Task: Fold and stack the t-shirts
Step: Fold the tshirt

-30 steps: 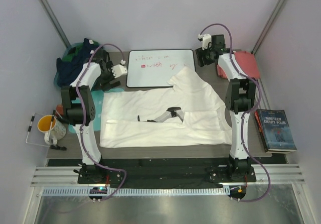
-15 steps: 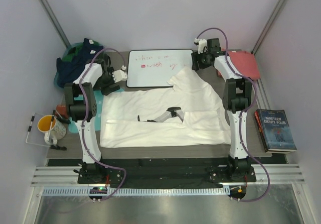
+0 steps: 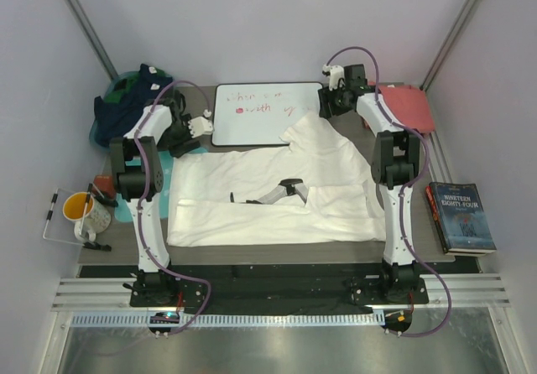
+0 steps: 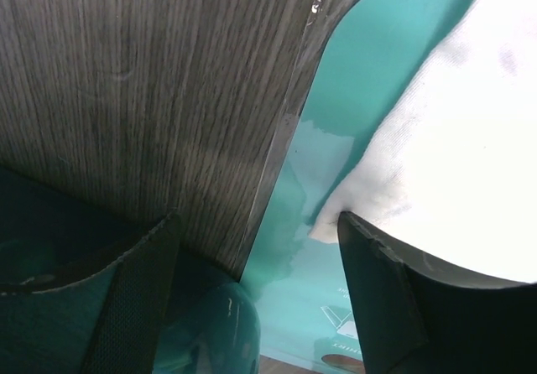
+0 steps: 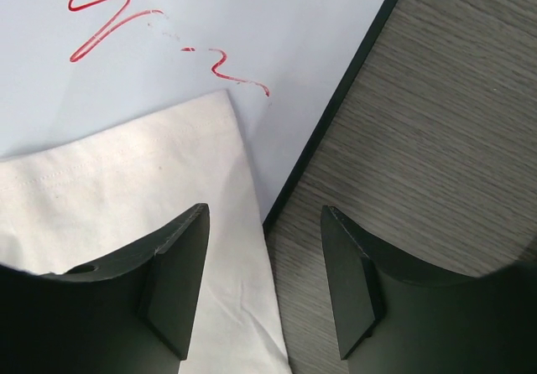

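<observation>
The right arm hides part of the red shirt [image 3: 413, 106], which sits at the far right corner of the table [image 3: 277, 254]. The white shirt [image 3: 252, 210] lies spread out in the middle. One sleeve lies on the whiteboard [image 3: 252, 110]. Its left corner lies on the teal board [image 4: 361, 72], which is mostly hidden under it. The print on the chest is too small to make out. A dark heap [image 3: 126, 104] at the far left is hard to tell.

There are two shirts, two arms, one whiteboard, one book [image 3: 460, 216] and one mug [image 3: 80, 210].

Both arms reach to the far side with bent elbows. The left gripper [image 3: 200, 126] is just beside the whiteboard's left edge. Its fingers are apart and hold nothing. The right gripper [image 5: 264, 215] hangs over the sleeve's edge and the whiteboard's right edge. Its fingers are apart too, with nothing between them.
</observation>
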{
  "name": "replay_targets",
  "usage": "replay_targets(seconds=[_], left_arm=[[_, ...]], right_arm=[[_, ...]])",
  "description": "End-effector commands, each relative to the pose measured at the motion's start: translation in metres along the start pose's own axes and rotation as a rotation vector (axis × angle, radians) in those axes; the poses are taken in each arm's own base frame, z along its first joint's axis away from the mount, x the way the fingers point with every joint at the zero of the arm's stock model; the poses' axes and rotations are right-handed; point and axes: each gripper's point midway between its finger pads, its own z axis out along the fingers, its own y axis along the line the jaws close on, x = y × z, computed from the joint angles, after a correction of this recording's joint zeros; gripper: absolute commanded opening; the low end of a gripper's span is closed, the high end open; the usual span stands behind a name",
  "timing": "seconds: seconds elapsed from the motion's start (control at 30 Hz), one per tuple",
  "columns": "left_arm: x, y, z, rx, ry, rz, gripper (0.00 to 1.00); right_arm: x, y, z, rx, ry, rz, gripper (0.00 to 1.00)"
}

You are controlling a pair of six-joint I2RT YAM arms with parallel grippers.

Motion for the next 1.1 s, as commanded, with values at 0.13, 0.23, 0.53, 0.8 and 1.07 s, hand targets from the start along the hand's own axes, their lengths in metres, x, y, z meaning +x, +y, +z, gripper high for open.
replay_targets(seconds=[0.13,0.23,0.53,0.8,1.07], left_arm=[[0.013,-0.011,0.005,0.067,0.013,-0.017,0.59],[0.011,-0.015,0.005,0.090,0.008,-0.024,0.34],[-0.001,-0.005,-0.013,0.046,-0.037,-0.037,0.00],[-0.005,0.006,-0.025,-0.003,-0.040,-0.038,0.55],[-0.011,0.003,-0.032,0.031,-0.070,-0.055,0.51]], right_arm=[[-0.022,0.008,-0.005,0.001,-0.049,-0.034,0.61],[-0.023,0.007,-0.004,0.003,-0.050,-0.035,0.61],[-0.018,0.009,-0.001,-0.004,-0.041,-0.021,0.62],[-0.011,0.012,0.001,-0.016,-0.023,-0.013,0.65],[-0.014,0.011,-0.002,-0.012,-0.026,-0.025,0.65]])
